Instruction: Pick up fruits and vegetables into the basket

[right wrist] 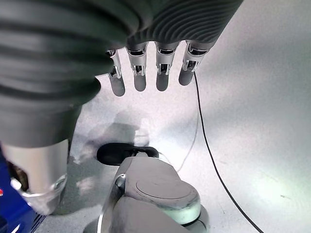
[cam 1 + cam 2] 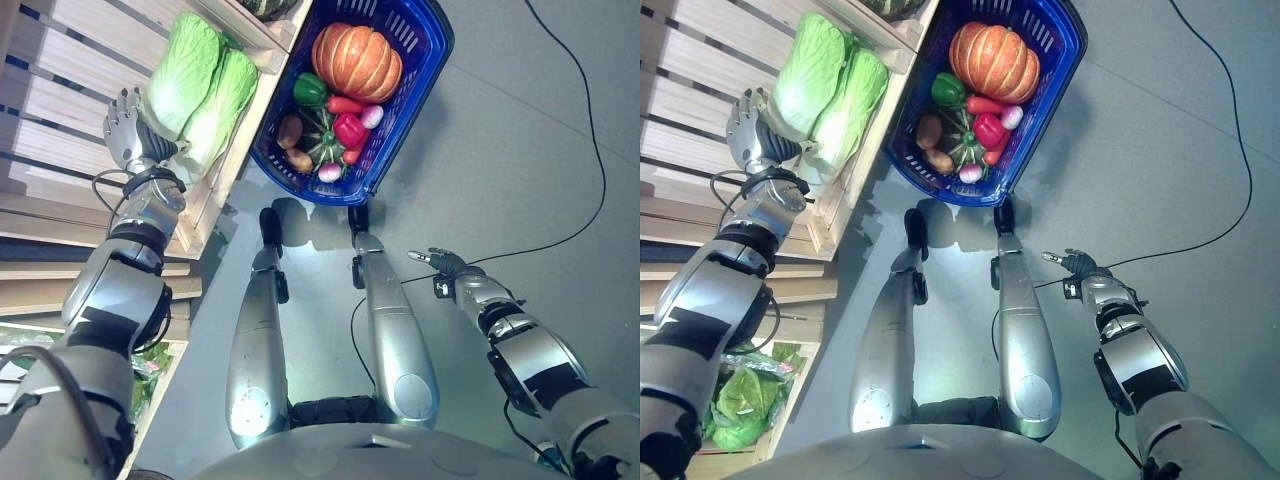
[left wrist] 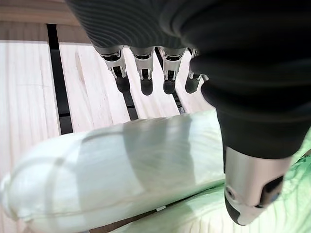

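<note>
Left wrist view has the left robot hand [image 3: 146,73] released, fingers straight over the near cabbage [image 3: 121,170] on the wooden shelf [image 2: 70,110], so it should wrap the thick middle before lifting toward the blue basket [image 2: 425,45]; right robot hand [image 2: 440,262] hangs released

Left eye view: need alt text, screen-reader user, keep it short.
The robot's left hand, fingers straight, reaches beside two pale green cabbages lying on a slatted wooden shelf. To the right, a blue basket on the grey floor holds a pumpkin, peppers and other vegetables; the right hand hangs open over the floor.
</note>
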You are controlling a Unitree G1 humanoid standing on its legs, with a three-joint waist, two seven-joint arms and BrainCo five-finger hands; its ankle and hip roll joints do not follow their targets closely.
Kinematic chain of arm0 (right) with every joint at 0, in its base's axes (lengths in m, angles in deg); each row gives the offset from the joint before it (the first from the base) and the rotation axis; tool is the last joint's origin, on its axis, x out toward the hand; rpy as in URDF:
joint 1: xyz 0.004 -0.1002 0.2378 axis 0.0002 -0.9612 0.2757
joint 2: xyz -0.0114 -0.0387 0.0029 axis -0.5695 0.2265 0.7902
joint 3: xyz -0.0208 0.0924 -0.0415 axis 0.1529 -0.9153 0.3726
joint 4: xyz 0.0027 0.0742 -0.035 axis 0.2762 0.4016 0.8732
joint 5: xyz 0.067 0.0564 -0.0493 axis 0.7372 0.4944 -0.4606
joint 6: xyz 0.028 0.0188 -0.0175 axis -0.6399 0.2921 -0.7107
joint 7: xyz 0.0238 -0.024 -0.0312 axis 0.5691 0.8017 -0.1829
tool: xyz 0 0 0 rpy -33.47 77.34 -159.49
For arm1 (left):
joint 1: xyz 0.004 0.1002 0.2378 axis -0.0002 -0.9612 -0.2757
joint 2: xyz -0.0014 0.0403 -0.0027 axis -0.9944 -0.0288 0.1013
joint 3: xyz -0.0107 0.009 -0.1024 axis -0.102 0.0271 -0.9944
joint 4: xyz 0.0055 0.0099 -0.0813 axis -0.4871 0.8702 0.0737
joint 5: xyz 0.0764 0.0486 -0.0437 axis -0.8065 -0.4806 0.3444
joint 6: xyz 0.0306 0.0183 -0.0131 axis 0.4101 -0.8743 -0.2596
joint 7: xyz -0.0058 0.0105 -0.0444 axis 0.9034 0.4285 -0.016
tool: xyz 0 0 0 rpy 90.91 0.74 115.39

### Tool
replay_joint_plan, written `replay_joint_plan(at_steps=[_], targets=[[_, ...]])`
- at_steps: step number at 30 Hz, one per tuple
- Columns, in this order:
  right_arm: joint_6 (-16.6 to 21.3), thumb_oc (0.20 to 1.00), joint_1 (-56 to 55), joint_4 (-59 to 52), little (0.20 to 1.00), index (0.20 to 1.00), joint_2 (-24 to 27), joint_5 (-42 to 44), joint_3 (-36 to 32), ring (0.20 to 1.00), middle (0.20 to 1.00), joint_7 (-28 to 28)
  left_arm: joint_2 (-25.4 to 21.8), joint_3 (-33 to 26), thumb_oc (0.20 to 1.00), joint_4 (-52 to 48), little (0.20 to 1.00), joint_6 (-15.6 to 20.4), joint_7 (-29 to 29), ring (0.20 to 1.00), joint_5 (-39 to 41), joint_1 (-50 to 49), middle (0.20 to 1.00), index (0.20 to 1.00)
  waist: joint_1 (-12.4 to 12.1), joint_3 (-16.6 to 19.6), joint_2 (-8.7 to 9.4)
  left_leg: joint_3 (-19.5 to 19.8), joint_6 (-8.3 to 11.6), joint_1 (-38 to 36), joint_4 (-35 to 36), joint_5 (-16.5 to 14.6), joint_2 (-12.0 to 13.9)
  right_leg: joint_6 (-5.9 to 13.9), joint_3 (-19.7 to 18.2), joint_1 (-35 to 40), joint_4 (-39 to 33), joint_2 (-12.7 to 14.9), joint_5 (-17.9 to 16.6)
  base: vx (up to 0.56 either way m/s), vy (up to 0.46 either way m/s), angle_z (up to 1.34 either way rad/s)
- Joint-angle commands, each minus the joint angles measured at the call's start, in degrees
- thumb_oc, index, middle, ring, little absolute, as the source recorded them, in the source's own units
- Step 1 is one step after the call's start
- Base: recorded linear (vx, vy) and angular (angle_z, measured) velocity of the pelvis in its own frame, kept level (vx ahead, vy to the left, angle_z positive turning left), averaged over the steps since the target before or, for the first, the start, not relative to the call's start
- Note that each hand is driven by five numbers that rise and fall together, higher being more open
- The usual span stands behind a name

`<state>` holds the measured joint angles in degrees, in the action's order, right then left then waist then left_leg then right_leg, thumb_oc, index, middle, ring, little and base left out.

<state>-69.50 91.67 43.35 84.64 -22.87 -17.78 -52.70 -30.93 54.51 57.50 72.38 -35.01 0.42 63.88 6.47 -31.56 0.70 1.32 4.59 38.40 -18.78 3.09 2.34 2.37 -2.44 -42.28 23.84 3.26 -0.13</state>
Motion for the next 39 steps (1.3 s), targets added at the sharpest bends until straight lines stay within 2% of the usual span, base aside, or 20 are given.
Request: replay_joint_plan(at_steps=[1, 21, 23, 24, 39], targets=[[-0.82, 1.000, -3.20, 0.64, 1.000, 1.000, 1.81, 1.71, 1.39, 1.000, 1.000, -0.19, -2.89, -2.02, 1.000, 3.20, 1.000, -1.34, -0.54, 1.000, 1.74, 0.85, 1.000, 1.000, -0.63, 1.77, 1.35, -1.68, -1.53, 2.58, -5.06, -4.56, -2.25, -0.14, 1.88, 0.55, 1.22, -1.75, 2.40, 0.00, 0.000, 0.00], [-0.89, 1.000, -2.24, 0.09, 1.000, 1.000, 1.89, 2.59, 2.35, 1.000, 1.000, -0.13, -2.30, -2.20, 1.000, 7.37, 1.000, -2.13, -5.58, 1.000, 8.14, 3.30, 1.000, 1.000, -0.24, 1.77, 2.37, -1.49, -1.34, 5.03, -5.01, -4.00, -2.06, 0.09, 1.89, -2.09, 1.52, -2.26, 2.05, 0.00, 0.000, 0.00], [-0.76, 1.000, -2.20, 0.18, 1.000, 1.000, 1.92, 2.86, 2.47, 1.000, 1.000, -0.14, -2.31, -1.94, 0.617, 7.57, 0.617, -2.29, -6.44, 0.617, 8.19, 3.39, 0.617, 0.617, -0.27, 1.77, 2.42, -1.51, -1.31, 5.12, -4.89, -3.92, -2.08, 0.12, 1.94, -2.18, 1.36, -2.30, 1.94, 0.00, 0.000, 0.00], [-0.75, 1.000, -2.10, 0.18, 1.000, 1.000, 2.01, 2.92, 2.46, 1.000, 1.000, -0.22, -2.20, -1.73, 0.200, 7.59, 0.200, -2.24, -6.96, 0.200, 8.33, 3.25, 0.200, 0.200, -0.29, 1.77, 2.41, -1.43, -1.28, 5.24, -4.76, -3.82, -2.13, 0.15, 1.95, -2.31, 1.31, -2.30, 1.88, 0.00, 0.000, 0.00], [-0.87, 1.000, -1.31, -0.07, 1.000, 1.000, 2.19, 3.32, 2.84, 1.000, 1.000, -0.13, -1.23, -1.02, 0.200, 7.69, 0.200, -2.84, -9.48, 0.200, 10.33, 2.40, 0.200, 0.200, -0.29, 1.77, 2.19, -1.35, -1.25, 6.17, -4.63, -3.61, -2.34, 0.27, 1.99, -3.28, 1.03, -2.29, 1.59, 0.00, 0.000, 0.00]])
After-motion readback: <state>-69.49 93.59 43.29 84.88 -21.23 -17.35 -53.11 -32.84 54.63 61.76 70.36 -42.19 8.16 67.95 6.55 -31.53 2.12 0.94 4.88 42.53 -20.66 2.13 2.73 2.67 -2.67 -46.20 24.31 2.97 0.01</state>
